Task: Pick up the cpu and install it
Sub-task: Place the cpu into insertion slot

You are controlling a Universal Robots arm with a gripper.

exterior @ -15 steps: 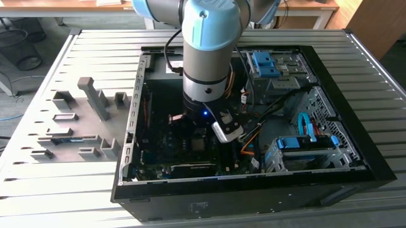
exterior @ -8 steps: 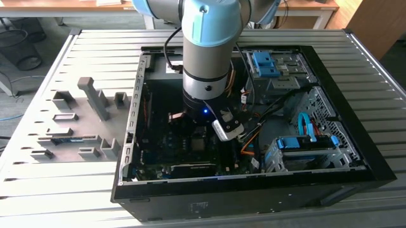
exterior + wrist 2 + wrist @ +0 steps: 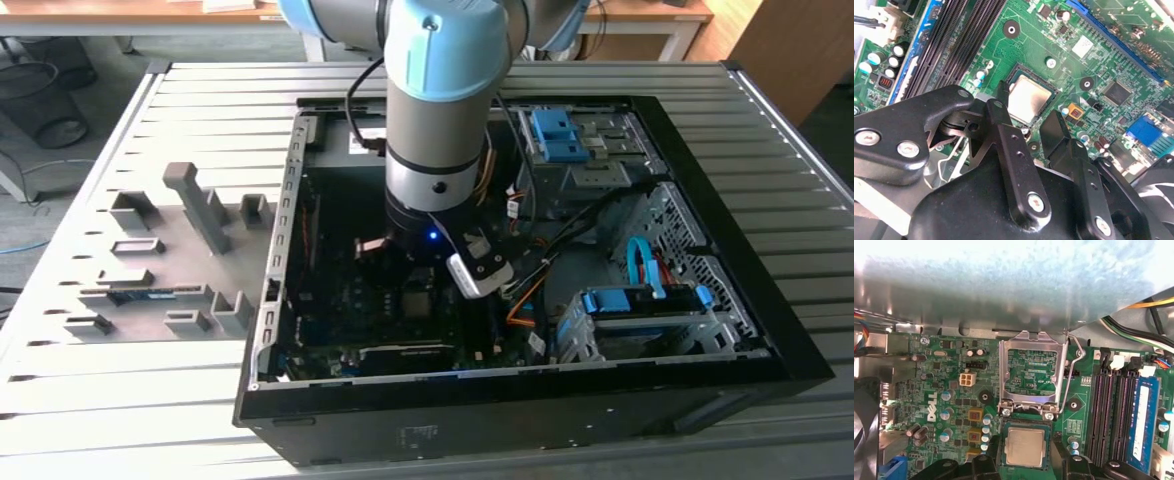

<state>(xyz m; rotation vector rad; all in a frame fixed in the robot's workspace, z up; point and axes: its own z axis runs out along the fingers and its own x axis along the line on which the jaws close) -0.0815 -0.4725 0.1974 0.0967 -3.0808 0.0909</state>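
Note:
The cpu point(image 3: 1025, 446), a small square chip with a silver-grey metal top, lies flat inside the socket frame point(image 3: 1026, 422) on the green motherboard; it also shows in the second wrist view point(image 3: 1026, 99). My gripper point(image 3: 1026, 112) straddles it, one black finger point(image 3: 999, 107) on one side and the other finger point(image 3: 1055, 127) on the opposite side, each with a small gap to the chip's edge. The gripper is open. The socket's metal load plate point(image 3: 1029, 340) stands raised behind the chip, its lever point(image 3: 1074, 365) swung up. In the exterior view the arm point(image 3: 434, 150) reaches down into the computer case.
Long memory slots point(image 3: 1114, 410) run beside the socket. Cables point(image 3: 1139, 325) hang close by. The black case wall point(image 3: 534, 390) rings the board, with blue drive bays point(image 3: 641, 300) on the exterior view's right. A grey parts fixture point(image 3: 160, 260) lies on the slatted table at the left.

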